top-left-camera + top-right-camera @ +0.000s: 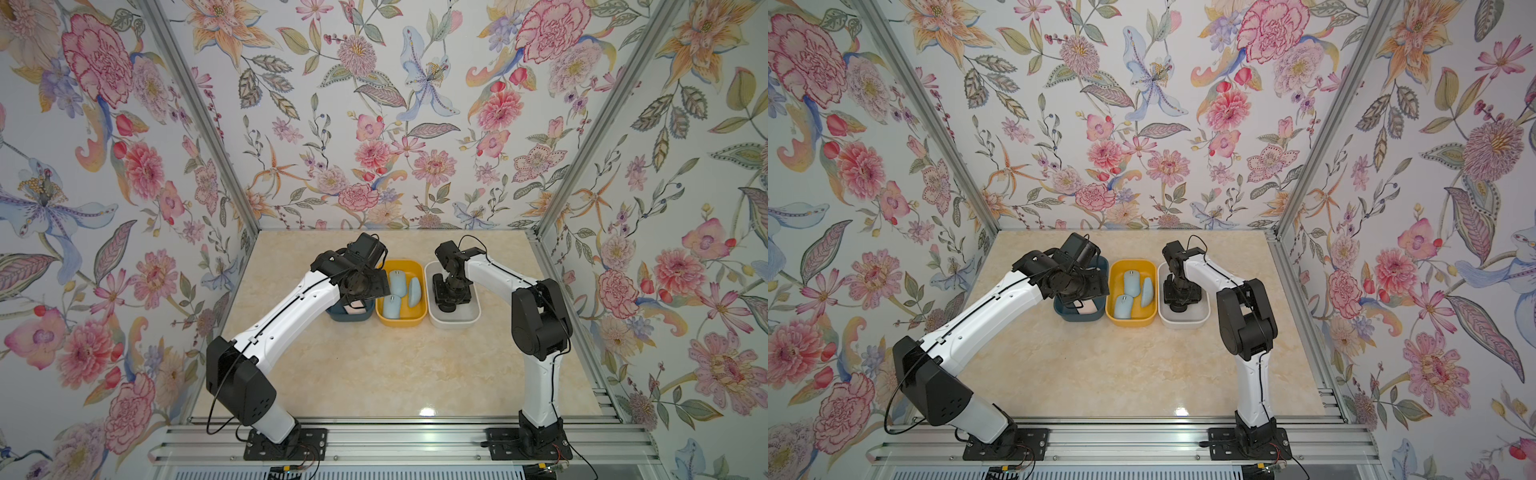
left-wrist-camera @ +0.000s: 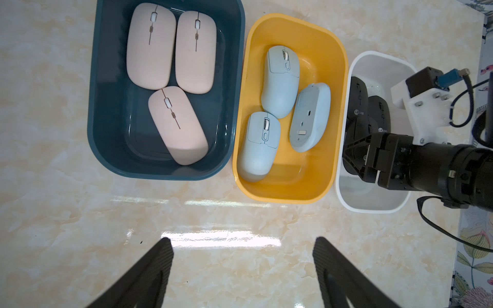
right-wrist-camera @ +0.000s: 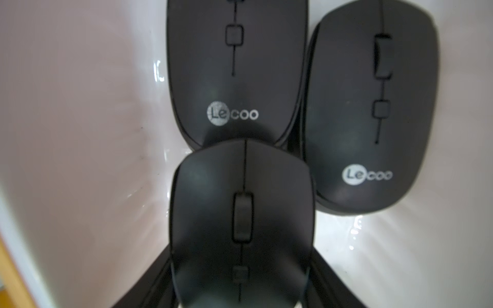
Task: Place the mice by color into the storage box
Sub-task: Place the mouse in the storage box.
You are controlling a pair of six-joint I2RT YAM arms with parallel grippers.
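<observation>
We judge this the last step: the right gripper [image 2: 358, 153] clamps the third black mouse [image 3: 241, 213] low inside the white bin [image 2: 373, 197], just right of the yellow bin [image 2: 293, 176]. Next it needs only to let go and lift straight clear. The left gripper [image 2: 242, 240] hangs open and empty. The other black mice [image 3: 234, 66] read "Lecoo".

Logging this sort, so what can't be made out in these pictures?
Pink mice: both top views, mostly hidden under left arm.
Black mice: both top views, covered by right tool.
Held black mouse: rear cut off by right wrist view's edge.
</observation>
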